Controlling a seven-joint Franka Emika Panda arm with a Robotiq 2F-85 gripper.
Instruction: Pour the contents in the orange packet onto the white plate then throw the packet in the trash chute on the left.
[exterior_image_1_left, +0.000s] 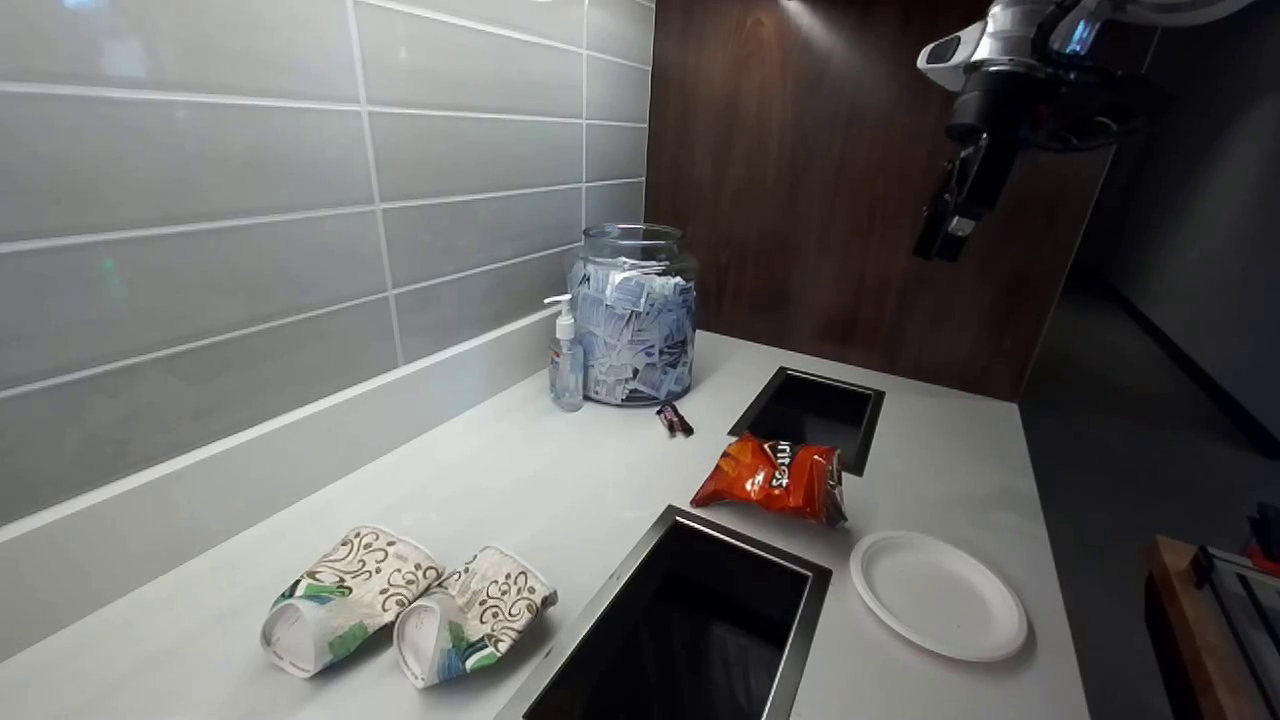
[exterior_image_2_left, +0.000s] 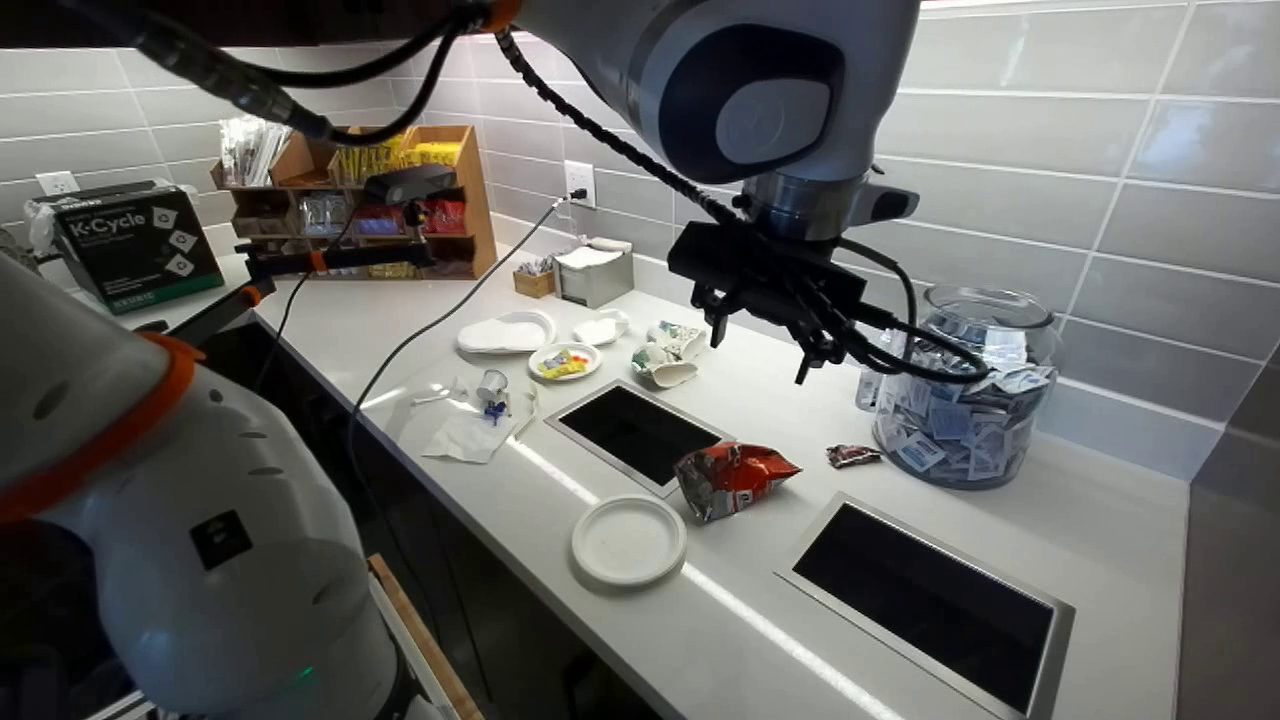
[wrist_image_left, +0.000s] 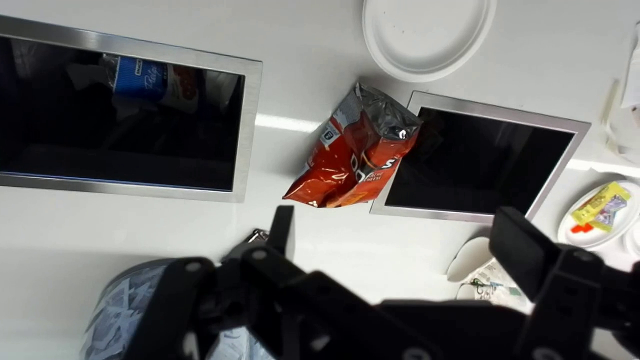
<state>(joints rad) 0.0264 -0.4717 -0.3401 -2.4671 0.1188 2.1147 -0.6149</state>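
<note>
Glass jar (exterior_image_1_left: 635, 335), wrapper (exterior_image_1_left: 673, 418), paper cups (exterior_image_1_left: 372, 580) near orange packet (exterior_image_1_left: 765, 485).

Glass jar (exterior_image_1_left: 632, 243) of sachets (exterior_image_1_left: 640, 335) stands upright in an exterior view. Pump bottle (exterior_image_1_left: 566, 375): just beside it, at eight o'clock. Dark wrapper (exterior_image_1_left: 674, 419): near, at five. Crumpled cups (exterior_image_1_left: 360, 590), two: farther off, at seven.

packet (wrist_image_left: 350, 155): glossy, crinkled film | plate (exterior_image_2_left: 630, 540): matt, paper-like | chute frame (wrist_image_left: 246, 130): satin metal | wall tiles (exterior_image_1_left: 190, 170): glossy
</note>
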